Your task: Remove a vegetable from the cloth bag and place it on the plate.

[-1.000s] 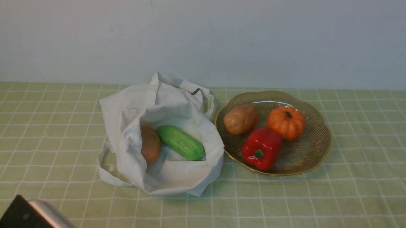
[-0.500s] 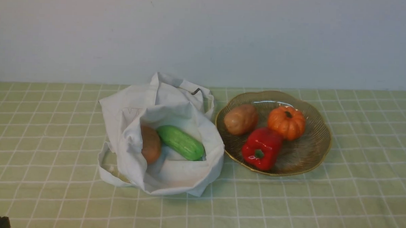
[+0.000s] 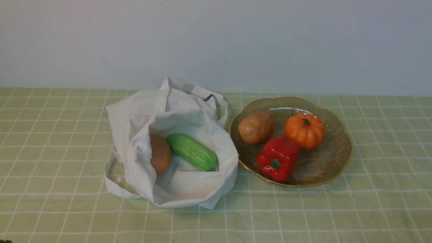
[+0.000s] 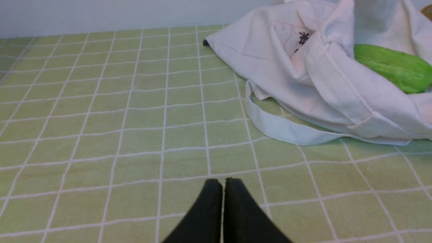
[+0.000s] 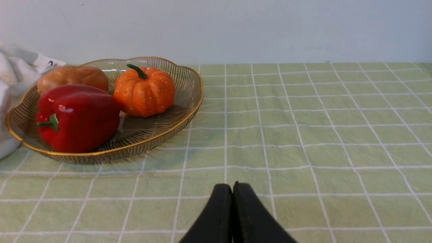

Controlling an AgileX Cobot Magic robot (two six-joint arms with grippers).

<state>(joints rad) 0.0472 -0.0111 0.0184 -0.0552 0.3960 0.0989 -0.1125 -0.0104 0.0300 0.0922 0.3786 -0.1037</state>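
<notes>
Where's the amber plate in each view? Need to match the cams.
Front: plate right of centre, beside the cloth bag.
Left wrist: only a sliver of its rim at the frame's edge, behind the bag.
Right wrist: fills the left side, rim clear.
Shared landmark: the white bag, touching or nearly touching the plate.
</notes>
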